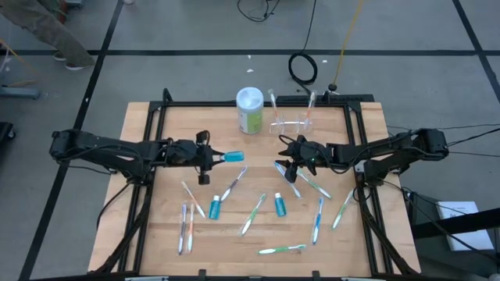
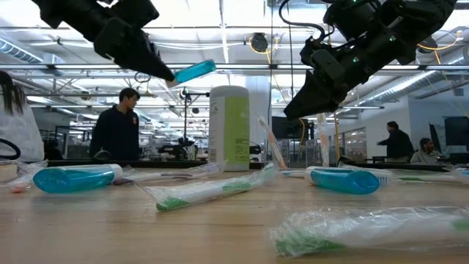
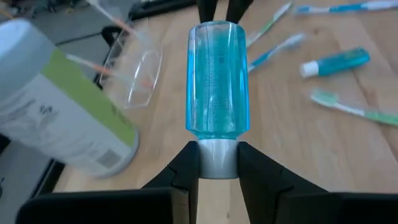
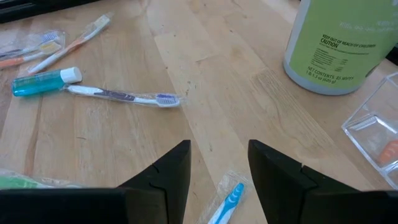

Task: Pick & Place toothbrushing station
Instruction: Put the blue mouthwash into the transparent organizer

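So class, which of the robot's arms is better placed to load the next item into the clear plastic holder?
Probably the left: the left gripper already clamps a blue mouthwash bottle, held above the table. The right gripper is empty, though nearer the clear plastic holder.

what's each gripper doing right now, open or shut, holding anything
Left gripper: shut on the blue mouthwash bottle, held above the table.
Right gripper: open, holding nothing, raised over the table near the clear holder.
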`<state>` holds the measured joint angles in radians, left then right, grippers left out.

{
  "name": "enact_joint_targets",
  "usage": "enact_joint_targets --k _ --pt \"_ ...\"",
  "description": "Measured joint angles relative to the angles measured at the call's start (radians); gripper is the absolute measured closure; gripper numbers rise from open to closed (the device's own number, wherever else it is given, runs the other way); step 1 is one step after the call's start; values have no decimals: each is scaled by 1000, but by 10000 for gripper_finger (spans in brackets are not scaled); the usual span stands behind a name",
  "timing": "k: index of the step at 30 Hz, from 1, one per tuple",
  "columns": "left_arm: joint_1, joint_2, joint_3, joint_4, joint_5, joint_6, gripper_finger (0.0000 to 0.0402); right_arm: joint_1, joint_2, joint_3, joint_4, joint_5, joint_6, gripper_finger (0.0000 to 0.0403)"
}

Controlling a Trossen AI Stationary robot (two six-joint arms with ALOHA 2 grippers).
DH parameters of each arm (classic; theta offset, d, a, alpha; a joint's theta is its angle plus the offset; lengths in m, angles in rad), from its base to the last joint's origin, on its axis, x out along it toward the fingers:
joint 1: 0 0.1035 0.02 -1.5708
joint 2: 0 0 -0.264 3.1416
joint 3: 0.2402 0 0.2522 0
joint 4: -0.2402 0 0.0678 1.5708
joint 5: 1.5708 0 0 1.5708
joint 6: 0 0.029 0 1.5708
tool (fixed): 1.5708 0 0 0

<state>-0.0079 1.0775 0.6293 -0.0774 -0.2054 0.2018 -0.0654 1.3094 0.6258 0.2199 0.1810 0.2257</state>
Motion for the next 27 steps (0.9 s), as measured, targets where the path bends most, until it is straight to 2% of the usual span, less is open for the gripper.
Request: enact_joint_targets --k 6,11,14,17,20,25,27 --pt "-26 87 -1 53 2 -37 320 0 0 0 0 0 -5 252" --pt "-48 159 -1 140 -4 71 320 -1 0 0 13 1 -3 252" --pt "-53 185 11 148 -15 134 320 -2 0 0 116 2 -3 252" --pt "-58 204 29 134 -69 188 320 -2 0 1 269 3 -3 252" --pt "-64 217 41 126 -137 299 320 -1 0 1 376 1 -8 252" --pt "-72 238 50 149 -215 631 320 -1 0 1 516 3 -39 252" --pt "-73 245 51 166 -248 718 318 -3 0 1 577 2 -86 252"
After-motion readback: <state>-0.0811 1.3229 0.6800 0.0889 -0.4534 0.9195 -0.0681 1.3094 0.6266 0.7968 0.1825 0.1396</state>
